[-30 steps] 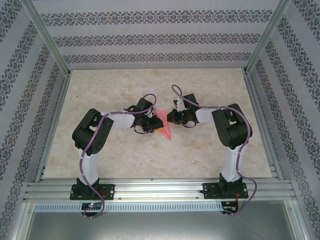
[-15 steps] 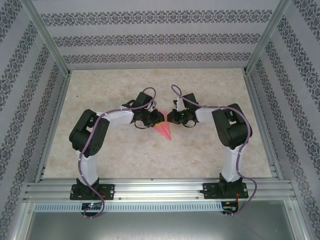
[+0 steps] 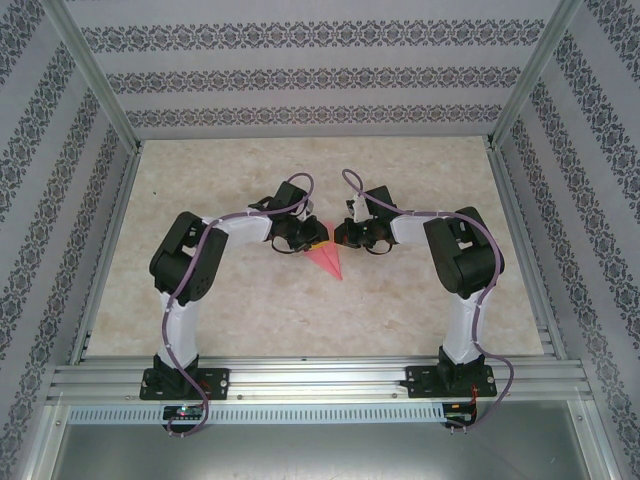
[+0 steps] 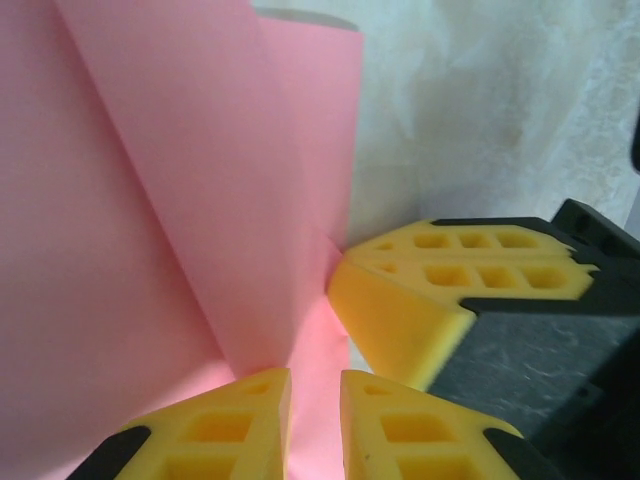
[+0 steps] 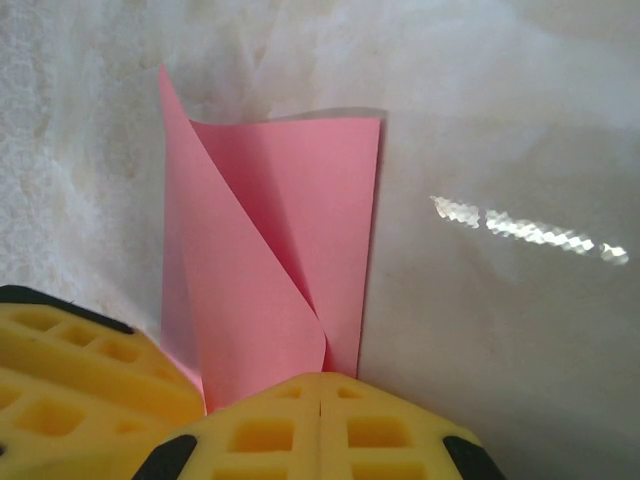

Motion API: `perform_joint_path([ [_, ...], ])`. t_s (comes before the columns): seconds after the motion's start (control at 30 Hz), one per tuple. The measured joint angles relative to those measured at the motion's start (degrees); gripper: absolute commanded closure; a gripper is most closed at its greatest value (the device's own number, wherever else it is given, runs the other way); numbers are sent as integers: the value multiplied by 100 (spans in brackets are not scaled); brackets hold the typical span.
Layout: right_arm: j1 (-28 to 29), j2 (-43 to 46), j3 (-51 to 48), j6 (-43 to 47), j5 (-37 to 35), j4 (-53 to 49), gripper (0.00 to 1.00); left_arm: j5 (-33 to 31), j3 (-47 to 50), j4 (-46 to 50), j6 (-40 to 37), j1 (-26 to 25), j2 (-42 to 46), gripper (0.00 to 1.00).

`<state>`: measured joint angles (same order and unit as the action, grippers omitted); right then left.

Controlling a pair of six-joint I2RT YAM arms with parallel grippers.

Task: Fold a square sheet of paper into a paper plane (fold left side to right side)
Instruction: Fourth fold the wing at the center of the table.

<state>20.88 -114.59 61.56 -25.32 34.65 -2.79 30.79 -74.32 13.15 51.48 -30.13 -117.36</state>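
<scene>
1. There is one paper (image 3: pixel 327 260), pink and already creased to a point. It lies mid-table (image 3: pixel 420 170), between the two claws.
2. Its long axis runs from the claws towards the near edge. The pointed tip lies nearest the arm bases and a little to the right, and the wide end sits under the claws.
3. The left claw (image 3: pixel 308 237) is at the wide end, on the paper's left side. In its wrist view the jaws stand narrow with a raised flap running up out of the gap, but it is not gripping that flap.
4. The right claw (image 3: pixel 337 235) is fully closed, pads together. In its wrist view the tips sit at the foot of the standing flap. We think it is pinning the paper down, but we cannot tell whether any paper is caught between the pads.
5. The two claws are just beside each other, nearly touching, and both are at the paper.
6. The flap stands up and curls instead of lying flat, so the fold is not yet laid.
7. The coming move turns on this: the flap is at the left claw and must go rightwards, across the long axis, towards the right claw.
8. We count one paper, two arms and two claws.
</scene>
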Motion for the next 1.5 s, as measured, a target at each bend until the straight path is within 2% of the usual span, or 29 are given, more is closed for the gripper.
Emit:
perform_joint_path([
  [0.43,0,-35,109,101,0,-177,95,33,-90,-2,2,13,-236,79],
  [0.8,-15,249,212,168,-229,-678,74,87,-105,-15,2,39,-286,79],
  [0.97,-68,957,98,229,-358,-927,75,109,-59,-94,4,46,-286,79],
  [1.13,46,1727,-522,103,-212,-798,78,133,-46,-129,2,50,-286,79],
  [1.4,798,1794,-1005,-184,107,-699,78,133,-44,-133,4,50,-286,79],
  [1.5,859,1711,-1012,-223,125,-610,78,133,-42,-136,4,50,-286,79],
])
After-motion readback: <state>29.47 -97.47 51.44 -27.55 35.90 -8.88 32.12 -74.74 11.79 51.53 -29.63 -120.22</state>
